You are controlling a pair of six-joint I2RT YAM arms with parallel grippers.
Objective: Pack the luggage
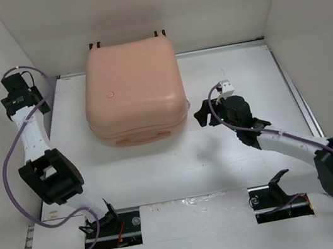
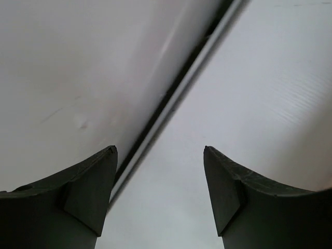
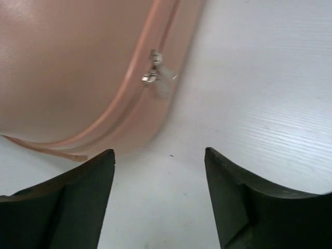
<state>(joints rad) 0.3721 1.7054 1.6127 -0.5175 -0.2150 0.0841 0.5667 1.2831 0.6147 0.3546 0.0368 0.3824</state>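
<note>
Listing from the near edge of the surface [image 1: 225,172] outward.

Item 1, right gripper [image 3: 160,150]: spread, with nothing between its fingers. It sits low over the surface right of centre, just beside the near right corner of the luggage [image 1: 134,91] and not touching it. It points at the zip pull [image 3: 152,70], so it is judged to be placed for working the zip.

Item 2, luggage: lies flat with its shell shut, left of centre in the far half of the surface, its back toward the far edge. With the halves closed together, the filling appears done and only the closure remains in question.

Item 3, left gripper [image 2: 161,150]: spread and empty, up toward the far left corner. It faces the seam [image 2: 171,109] where the surface meets the left wall, well apart from the luggage. It is judged to be out of the way.

Not made out:
- The contents are hidden by the shut shell.
- How far the zip runs cannot be told, as only one corner shows close.
- The zip pull is blurred and carries a pale tab of uncertain kind.
- The wheels [image 1: 95,45] show only as small dark stubs at the far edge.
- In the top view, the left gripper's fingers are lost against its own arm.
</note>
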